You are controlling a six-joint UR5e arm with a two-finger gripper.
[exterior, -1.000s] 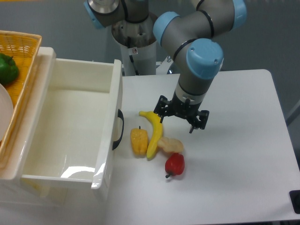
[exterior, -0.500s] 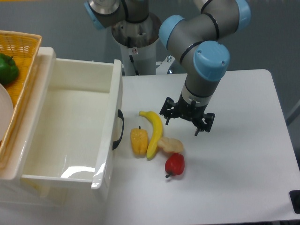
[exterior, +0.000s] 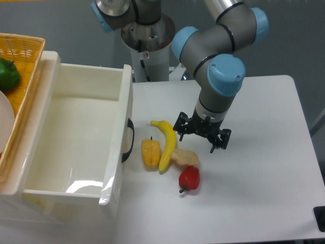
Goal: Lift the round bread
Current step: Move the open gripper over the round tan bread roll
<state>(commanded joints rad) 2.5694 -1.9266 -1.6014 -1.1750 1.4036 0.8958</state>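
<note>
The round bread (exterior: 186, 157) is a small pale beige lump on the white table, touching the right side of the yellow banana (exterior: 166, 141) and just above the red pepper (exterior: 189, 178). My gripper (exterior: 200, 140) hangs open and empty over the table, a little above and to the right of the bread, its two dark fingers spread apart and pointing down. The bread is in full view.
A yellow-orange bell pepper (exterior: 150, 153) lies left of the banana. A large white bin (exterior: 76, 137) stands at the left with a black handle. A wicker basket (exterior: 20, 66) with a green pepper (exterior: 8, 74) is at the far left. The table edge runs along the right.
My gripper swung right, then back slightly left and lower, ending closer above the bread. The foods have not moved.
</note>
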